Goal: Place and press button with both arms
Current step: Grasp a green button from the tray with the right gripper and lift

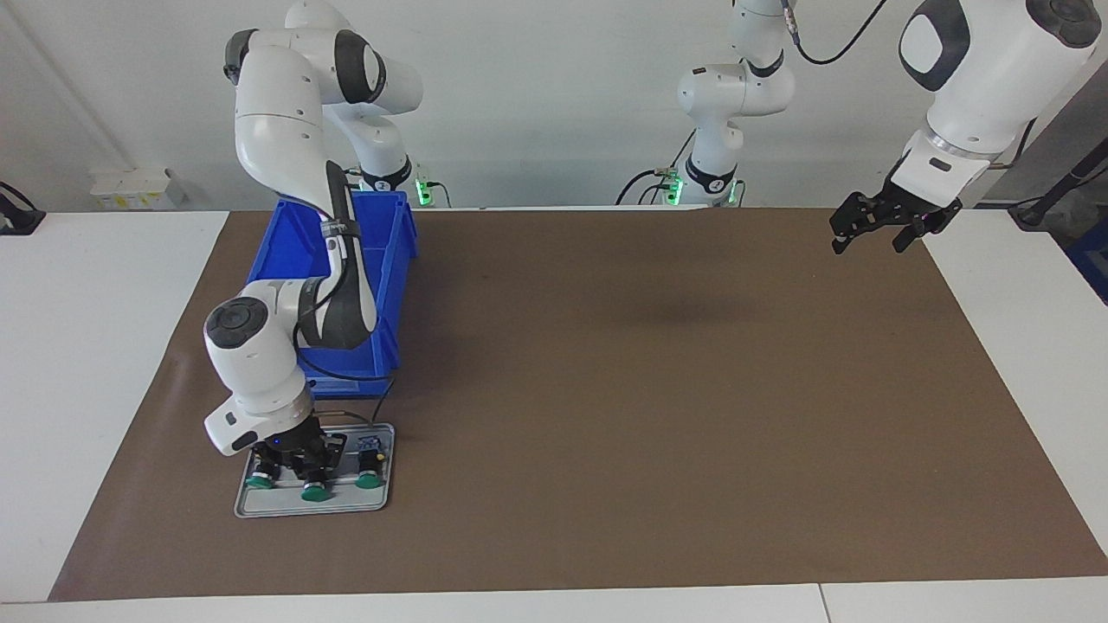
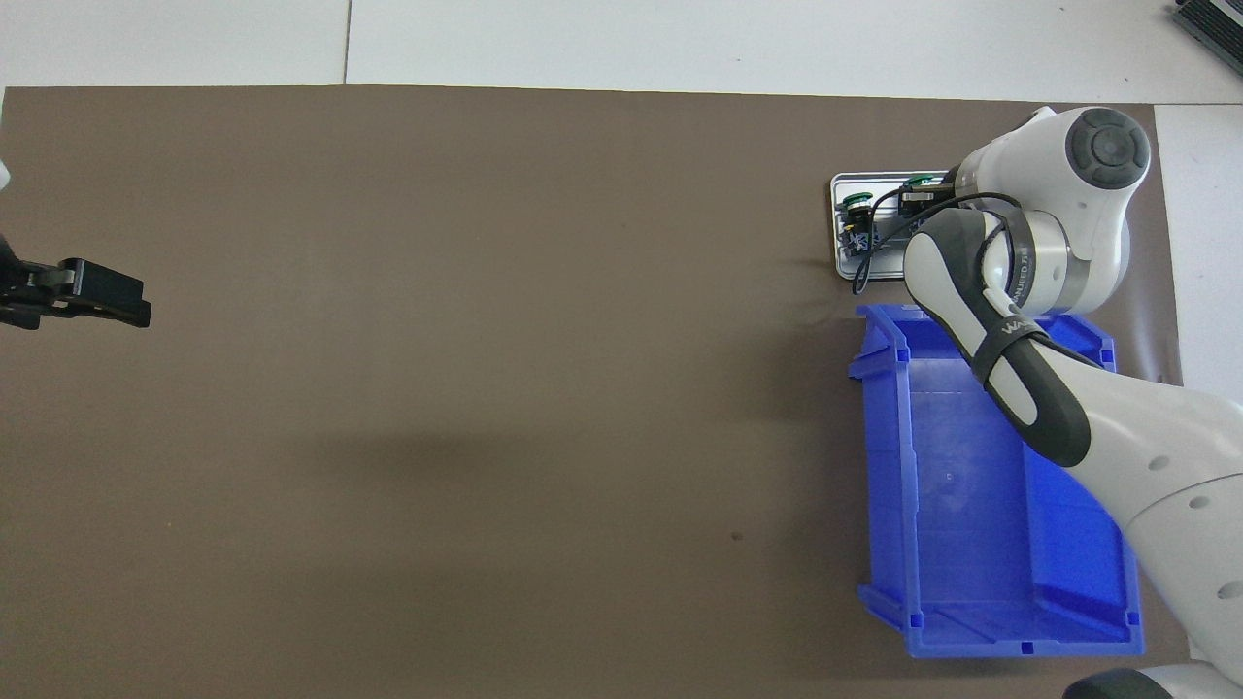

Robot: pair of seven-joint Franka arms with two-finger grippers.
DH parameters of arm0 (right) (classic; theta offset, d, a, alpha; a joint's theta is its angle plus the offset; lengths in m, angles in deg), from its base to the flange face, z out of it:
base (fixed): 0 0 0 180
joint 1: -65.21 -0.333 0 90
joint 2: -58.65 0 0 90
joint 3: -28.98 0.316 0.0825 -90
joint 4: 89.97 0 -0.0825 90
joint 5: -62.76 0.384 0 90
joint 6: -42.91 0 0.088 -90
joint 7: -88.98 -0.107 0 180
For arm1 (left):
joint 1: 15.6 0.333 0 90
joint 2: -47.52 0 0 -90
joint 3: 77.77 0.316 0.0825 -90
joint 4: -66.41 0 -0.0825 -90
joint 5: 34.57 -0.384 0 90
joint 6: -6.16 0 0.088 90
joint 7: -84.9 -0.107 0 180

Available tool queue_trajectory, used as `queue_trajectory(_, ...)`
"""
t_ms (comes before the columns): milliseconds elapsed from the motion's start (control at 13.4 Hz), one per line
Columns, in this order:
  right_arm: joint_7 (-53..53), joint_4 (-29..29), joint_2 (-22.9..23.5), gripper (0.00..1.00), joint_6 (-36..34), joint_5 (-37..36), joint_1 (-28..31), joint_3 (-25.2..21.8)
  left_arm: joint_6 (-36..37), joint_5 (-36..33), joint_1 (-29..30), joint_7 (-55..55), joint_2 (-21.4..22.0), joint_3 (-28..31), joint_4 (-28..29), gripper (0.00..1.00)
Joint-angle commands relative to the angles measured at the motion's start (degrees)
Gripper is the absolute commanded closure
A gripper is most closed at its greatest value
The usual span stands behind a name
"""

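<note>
Three buttons [image 1: 313, 491], one bin [image 1: 381, 260], one tray [image 1: 381, 497]

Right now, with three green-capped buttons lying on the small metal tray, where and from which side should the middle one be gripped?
Grip the middle button by its black cylindrical body, coming straight down from above. It lies on its side on the tray, green cap pointing away from the robots, neighbours close beside it, so only the top is free. The right gripper is already over it; the left gripper waits.

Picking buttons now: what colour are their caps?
Green caps, clearest in the facing view.
</note>
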Motion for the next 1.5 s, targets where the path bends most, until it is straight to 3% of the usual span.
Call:
queue_trajectory(0, -5.6, -6.1, -1.2, 1.0, -8.0, 0.7, -0.1, 0.2, -0.8, 0.3, 0.3, -0.4, 1.5, -0.2, 1.8, 0.01)
queue_trajectory(374, -42.6, -7.0, -8.8, 1.0, -16.4, 0.8, -2.9, 0.4, -0.8, 0.3, 0.3, -0.4, 1.5, -0.2, 1.8, 0.01)
queue_trajectory(524, -58.7, -6.7, -10.8, 1.0, -21.0, 0.4, -7.2, 0.4, -0.8, 0.3, 0.3, -0.4, 1.5, -0.2, 1.8, 0.01)
queue_trajectory(1048, -107.1, -3.5, -11.4, 1.0, -18.5, -3.6, -26.7, 0.4, -0.8, 0.3, 0.3, -0.4, 1.5, -0.2, 1.8, 0.01)
queue_trajectory(1198, -115.3, -1.5, -11.1, 1.0, -16.9, -7.2, -31.2, 0.4, -0.8, 0.3, 0.3, -0.4, 1.5, -0.2, 1.8, 0.01)
queue_trajectory(1423, -125.8, -1.9, -7.1, 1.0, -16.2, -14.9, -37.0, 0.4, -0.8, 0.3, 0.3, -0.1, 1.5, -0.2, 1.8, 0.01)
